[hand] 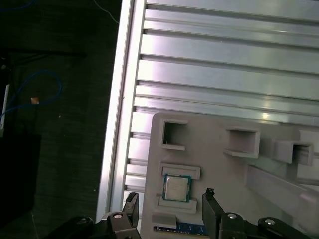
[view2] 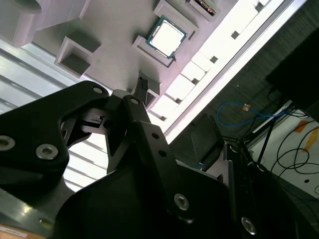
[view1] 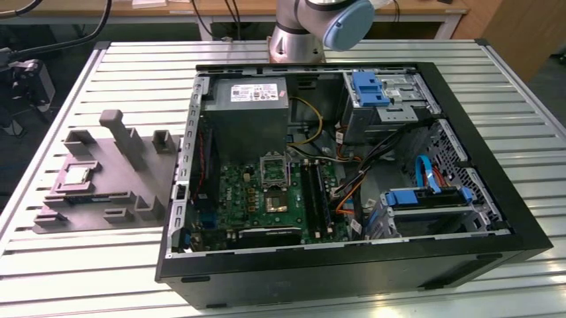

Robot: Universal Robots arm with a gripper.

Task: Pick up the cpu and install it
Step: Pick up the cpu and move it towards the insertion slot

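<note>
The cpu (view1: pixel 75 174) is a small square chip with a pale silvery top. It lies flat in a pocket of the grey moulded tray (view1: pixel 124 169) at the exterior view's left. In the first wrist view my gripper (hand: pixel 170 204) hangs open above the tray (hand: pixel 214 164). Its two black fingertips (hand: pixel 209 198) stand apart on either side of the cpu (hand: pixel 176 188), clear of it. The second wrist view shows the cpu (view2: pixel 167 36) beyond one dark finger (view2: pixel 141 84). Nothing is held.
An open black computer case (view1: pixel 354 265) fills the middle of the slatted metal table (view1: pixel 106 278). Its motherboard carries the silvery socket frame (view1: pixel 274 167) and a darker square chip (view1: pixel 277 201). The arm's base (view1: pixel 296 40) stands behind the case. The table's edge (hand: pixel 117 124) runs close to the tray.
</note>
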